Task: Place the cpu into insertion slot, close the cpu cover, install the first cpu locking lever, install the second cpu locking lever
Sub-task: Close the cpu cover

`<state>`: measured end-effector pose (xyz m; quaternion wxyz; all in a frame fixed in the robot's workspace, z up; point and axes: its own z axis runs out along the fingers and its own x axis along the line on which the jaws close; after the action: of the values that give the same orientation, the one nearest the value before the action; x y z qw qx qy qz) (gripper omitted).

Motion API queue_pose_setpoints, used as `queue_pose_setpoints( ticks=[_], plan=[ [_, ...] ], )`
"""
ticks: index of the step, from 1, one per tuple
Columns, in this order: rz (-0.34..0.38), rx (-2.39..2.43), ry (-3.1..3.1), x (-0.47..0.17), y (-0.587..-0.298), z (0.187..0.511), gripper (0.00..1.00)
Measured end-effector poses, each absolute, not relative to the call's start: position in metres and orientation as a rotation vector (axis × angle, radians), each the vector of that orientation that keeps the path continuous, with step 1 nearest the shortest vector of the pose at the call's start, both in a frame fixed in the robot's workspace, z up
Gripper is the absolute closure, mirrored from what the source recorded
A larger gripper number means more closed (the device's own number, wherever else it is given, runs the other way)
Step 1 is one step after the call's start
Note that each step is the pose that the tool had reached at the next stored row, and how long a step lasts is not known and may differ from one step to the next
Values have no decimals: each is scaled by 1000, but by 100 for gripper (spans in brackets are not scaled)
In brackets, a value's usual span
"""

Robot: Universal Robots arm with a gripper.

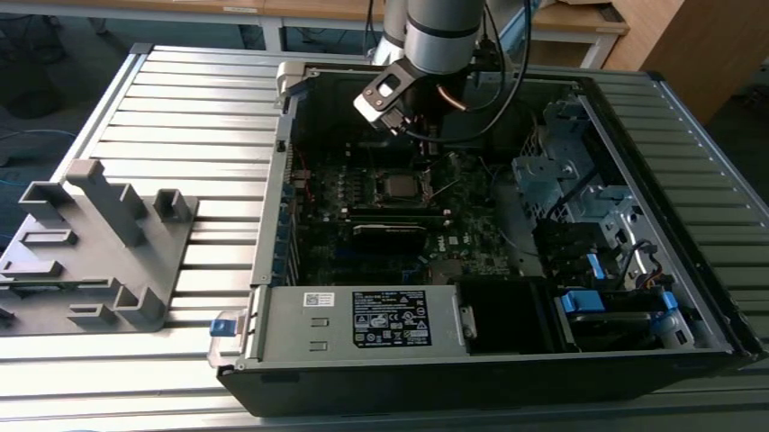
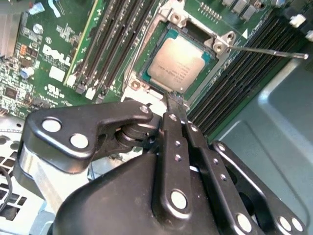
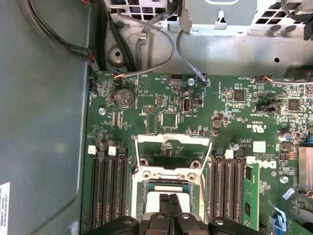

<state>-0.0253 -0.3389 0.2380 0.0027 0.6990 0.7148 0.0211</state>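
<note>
- Second wrist view: the cpu (image 2: 178,62) lies flat in the insertion slot (image 2: 138,84), grey top up.
- The gripper (image 2: 175,102) has its fingers (image 2: 171,132) pressed together, grasping nothing. The tips hang just short of the cpu's near edge; contact can't be judged.
- First wrist view: the cpu cover (image 3: 171,139) is folded back open, lying beyond the slot along the fingers' line.
- A thin locking lever (image 2: 266,51) juts free from a slot corner, unlatched.
- Exterior view: the slot sits mid-frame inside the computer case (image 1: 274,216).

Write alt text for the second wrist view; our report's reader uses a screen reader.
The cpu lies uncovered in the insertion slot on a green motherboard. The black tool, shut and empty, hangs beside it; a thin metal lever sticks out.
</note>
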Motion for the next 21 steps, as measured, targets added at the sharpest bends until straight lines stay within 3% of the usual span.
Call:
queue_pose_setpoints(
  ticks=[21],
  plan=[
    [66, 2192, 2242, -25, -339, 260, 89]
  ],
)
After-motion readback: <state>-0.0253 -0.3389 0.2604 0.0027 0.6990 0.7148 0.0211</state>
